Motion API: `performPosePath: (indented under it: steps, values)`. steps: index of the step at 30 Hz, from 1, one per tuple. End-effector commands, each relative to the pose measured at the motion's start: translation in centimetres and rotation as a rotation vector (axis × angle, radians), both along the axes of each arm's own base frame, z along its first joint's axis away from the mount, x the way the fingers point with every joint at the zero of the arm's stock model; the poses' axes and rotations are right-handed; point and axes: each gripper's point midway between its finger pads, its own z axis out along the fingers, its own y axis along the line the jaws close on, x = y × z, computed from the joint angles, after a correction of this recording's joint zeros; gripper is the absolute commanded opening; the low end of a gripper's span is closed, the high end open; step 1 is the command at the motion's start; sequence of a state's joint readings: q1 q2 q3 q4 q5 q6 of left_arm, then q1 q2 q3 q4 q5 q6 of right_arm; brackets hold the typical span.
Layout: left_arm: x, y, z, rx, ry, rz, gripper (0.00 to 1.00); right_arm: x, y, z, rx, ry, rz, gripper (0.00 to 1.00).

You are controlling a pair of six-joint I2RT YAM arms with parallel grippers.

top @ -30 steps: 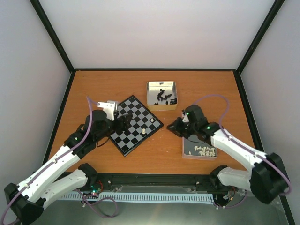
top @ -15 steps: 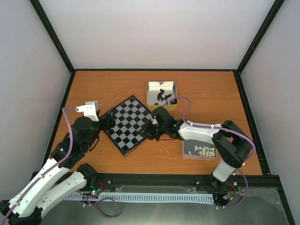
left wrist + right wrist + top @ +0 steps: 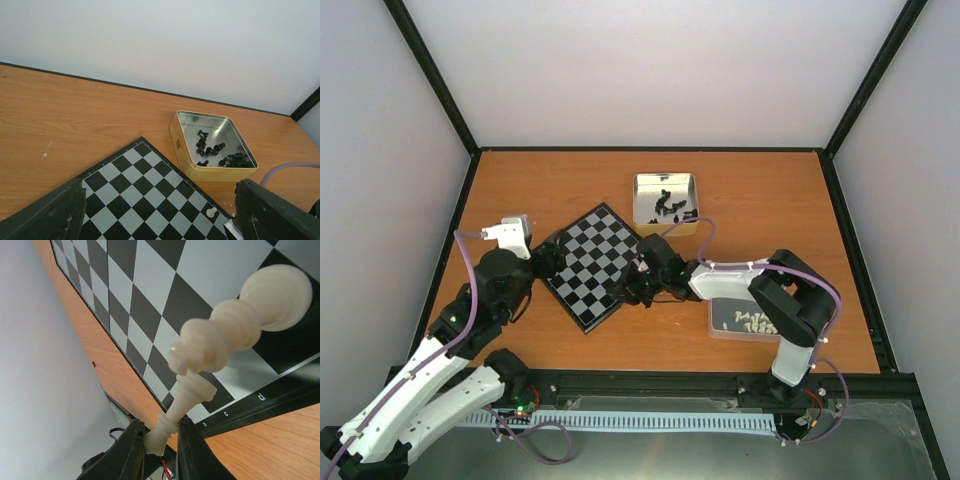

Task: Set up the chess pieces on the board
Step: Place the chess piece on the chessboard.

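My three views share the board (image 3: 595, 265): top from high above, left wrist low across it, right wrist close at its edge.

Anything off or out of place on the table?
Board lies diagonal to the table edges, one corner toward the near edge. A pale speck marks the wood beside it. Nothing looks spilled or toppled: the two white pieces on the board stand upright.

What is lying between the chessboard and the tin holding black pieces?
Only bare table between board and tin, shown in the left wrist view.
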State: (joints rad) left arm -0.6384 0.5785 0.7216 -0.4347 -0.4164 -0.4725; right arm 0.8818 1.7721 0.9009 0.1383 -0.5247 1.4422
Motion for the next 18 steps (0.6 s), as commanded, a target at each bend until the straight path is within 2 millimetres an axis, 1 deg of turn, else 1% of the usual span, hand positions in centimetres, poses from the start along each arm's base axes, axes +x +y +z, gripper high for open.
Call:
performPosePath:
  steps: [1, 6, 11, 18]
  values:
    - [0.1, 0.4, 0.3, -0.01, -0.012, 0.022, 0.82, -0.4, 0.4, -0.4, 0.011, 0.03, -0.007, 0.08]
    - [0.1, 0.4, 0.3, -0.01, -0.012, 0.021, 0.82, -0.7, 0.1, -0.9, -0.003, 0.054, -0.013, 0.1]
    - [0.1, 0.5, 0.3, -0.008, -0.014, 0.027, 0.82, -0.9, -0.3, -1.5, -0.017, 0.074, -0.028, 0.11]
    - [0.1, 0.5, 0.3, -0.009, -0.013, 0.027, 0.82, -1.0, -0.3, -2.1, -0.024, 0.092, -0.032, 0.13]
